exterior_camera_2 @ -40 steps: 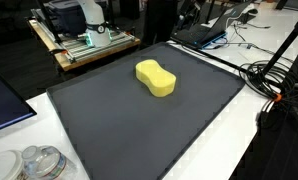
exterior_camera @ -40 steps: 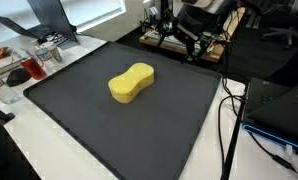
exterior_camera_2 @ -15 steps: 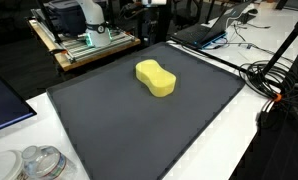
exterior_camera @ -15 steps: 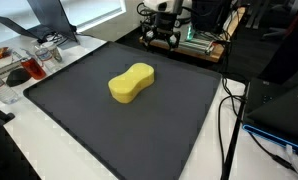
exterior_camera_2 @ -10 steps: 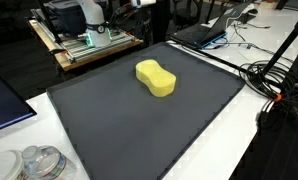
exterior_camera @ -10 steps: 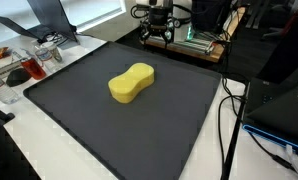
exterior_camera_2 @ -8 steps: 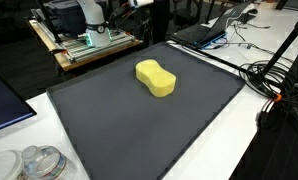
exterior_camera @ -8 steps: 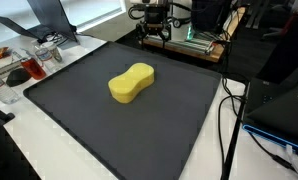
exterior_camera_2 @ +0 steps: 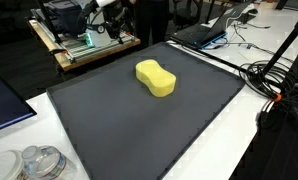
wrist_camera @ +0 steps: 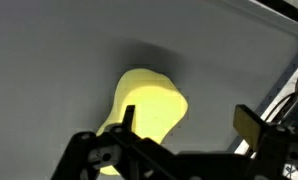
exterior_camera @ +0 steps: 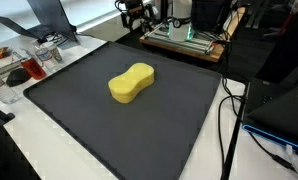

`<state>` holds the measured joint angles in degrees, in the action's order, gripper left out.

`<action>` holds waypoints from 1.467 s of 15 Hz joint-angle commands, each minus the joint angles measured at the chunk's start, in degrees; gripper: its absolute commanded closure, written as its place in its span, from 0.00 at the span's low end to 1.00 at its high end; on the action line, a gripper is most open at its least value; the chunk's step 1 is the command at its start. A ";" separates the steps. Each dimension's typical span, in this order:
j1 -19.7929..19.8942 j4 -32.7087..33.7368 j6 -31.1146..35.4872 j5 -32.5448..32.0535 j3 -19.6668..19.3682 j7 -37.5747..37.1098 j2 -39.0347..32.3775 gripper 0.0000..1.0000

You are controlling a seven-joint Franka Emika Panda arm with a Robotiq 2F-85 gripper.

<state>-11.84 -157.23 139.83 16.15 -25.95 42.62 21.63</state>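
A yellow peanut-shaped sponge [exterior_camera: 132, 82] lies flat on the dark grey mat [exterior_camera: 179, 115], a little toward the mat's far side; it shows in both exterior views [exterior_camera_2: 156, 78]. My gripper [exterior_camera: 135, 14] hangs high above the mat's far edge, well away from the sponge, also seen in an exterior view [exterior_camera_2: 113, 20]. In the wrist view the sponge [wrist_camera: 147, 110] lies below and partly behind one finger, and the gripper [wrist_camera: 186, 125] is open and empty, with its fingers spread wide.
A wooden cart with equipment [exterior_camera: 189, 40] stands past the mat's far edge. Glass and plastic items [exterior_camera: 29, 65] sit beside the mat. Cables [exterior_camera_2: 274, 80] and a laptop [exterior_camera_2: 204, 32] lie along another side. Clear jars [exterior_camera_2: 34, 163] stand near a corner.
My gripper has swung sideways along the mat's far edge, away from the cart. The sponge has not moved.
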 commanded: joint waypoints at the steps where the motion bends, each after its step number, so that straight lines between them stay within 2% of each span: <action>1: 6.51 1.56 -7.38 3.09 -0.12 3.70 1.01 0.00; 3: 8.10 5.20 -10.75 5.38 0.58 2.44 -2.33 0.00; 5: 8.10 9.67 -14.45 8.23 1.20 2.30 -5.84 0.00; 7: 8.83 14.73 -15.54 10.62 2.46 0.50 -10.52 0.00; 10: 10.26 22.86 -17.17 13.80 3.57 2.50 -19.11 0.00; 14: 15.77 34.04 -23.24 18.73 7.30 7.34 -30.88 0.00; 17: 20.43 42.32 -27.72 17.69 11.33 5.60 -37.00 0.00; 22: 24.38 56.70 -31.65 16.67 16.79 -2.57 -45.09 0.00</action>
<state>9.92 -110.21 112.17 33.00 -12.45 44.40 -18.14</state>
